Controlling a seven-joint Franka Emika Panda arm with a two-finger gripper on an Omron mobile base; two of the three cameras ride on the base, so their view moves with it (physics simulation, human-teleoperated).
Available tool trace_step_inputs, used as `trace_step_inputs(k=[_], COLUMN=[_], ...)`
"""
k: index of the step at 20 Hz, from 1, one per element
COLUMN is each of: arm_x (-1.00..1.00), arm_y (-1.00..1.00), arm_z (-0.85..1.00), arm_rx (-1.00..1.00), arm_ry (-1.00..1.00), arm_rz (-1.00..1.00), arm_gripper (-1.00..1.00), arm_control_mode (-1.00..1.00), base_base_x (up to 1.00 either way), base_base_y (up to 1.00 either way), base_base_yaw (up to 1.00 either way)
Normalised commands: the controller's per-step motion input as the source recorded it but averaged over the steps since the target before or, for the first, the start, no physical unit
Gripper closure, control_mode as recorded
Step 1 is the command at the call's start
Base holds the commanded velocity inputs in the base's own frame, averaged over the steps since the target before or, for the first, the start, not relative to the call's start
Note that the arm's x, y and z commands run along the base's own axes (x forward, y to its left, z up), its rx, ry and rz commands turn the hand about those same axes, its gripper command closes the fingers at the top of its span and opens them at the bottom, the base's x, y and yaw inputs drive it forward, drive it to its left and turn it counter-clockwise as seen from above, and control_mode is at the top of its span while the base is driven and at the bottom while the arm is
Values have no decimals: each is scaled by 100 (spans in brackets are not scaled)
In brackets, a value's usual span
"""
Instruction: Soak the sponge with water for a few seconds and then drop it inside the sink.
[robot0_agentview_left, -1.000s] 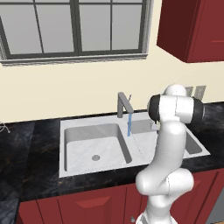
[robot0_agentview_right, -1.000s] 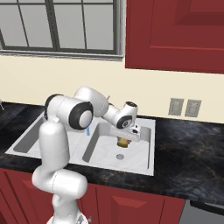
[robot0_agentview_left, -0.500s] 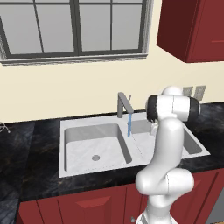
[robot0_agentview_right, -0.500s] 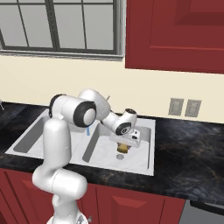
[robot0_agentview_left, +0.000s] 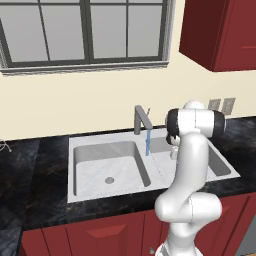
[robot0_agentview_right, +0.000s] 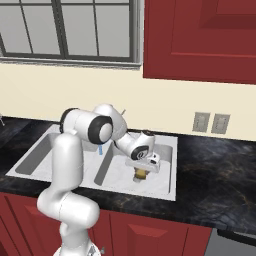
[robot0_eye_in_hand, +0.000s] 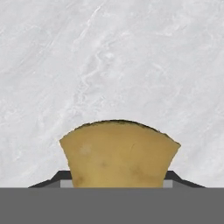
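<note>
Gripping the sponge (robot0_eye_in_hand: 119, 154) between both fingertips: gripper (robot0_agentview_right: 141, 172) closed on it, pointed down into the right basin of the sink (robot0_agentview_right: 165, 187). Sponge seen from the hand camera as a yellow-olive lump against pale marbled basin floor; whether touching the floor or held above it, cannot tell. From the right base camera, sponge (robot0_agentview_right: 141, 173) lodged under the white hand, low inside the right basin. Positioned well apart from the water (robot0_agentview_left: 147, 141), a thin blue stream falling from the grey tap (robot0_agentview_left: 142, 119) near the divider between the two basins. Left basin drain (robot0_agentview_left: 109, 180) visible. Surrounded by black counter (robot0_agentview_right: 215, 185), with red cabinets (robot0_agentview_right: 200, 40) above, window (robot0_agentview_left: 85, 32) behind, and two wall outlets (robot0_agentview_right: 210, 122) to the right.
</note>
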Motion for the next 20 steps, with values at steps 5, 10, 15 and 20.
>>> trace_step_inputs(k=[5, 10, 15, 20], arm_x=[0, 0, 0, 0], arm_y=[-2, 0, -1, 0], arm_z=[-24, -25, -19, -3], arm_rx=[0, 0, 0, 0], arm_ry=[0, 0, 0, 0], arm_rz=[0, 0, 0, 0], arm_gripper=[100, 100, 100, 100], arm_control_mode=[-100, -100, -100, -100], base_base_x=[0, 0, 0, 0], base_base_y=[0, 0, 0, 0], base_base_yaw=[0, 0, 0, 0])
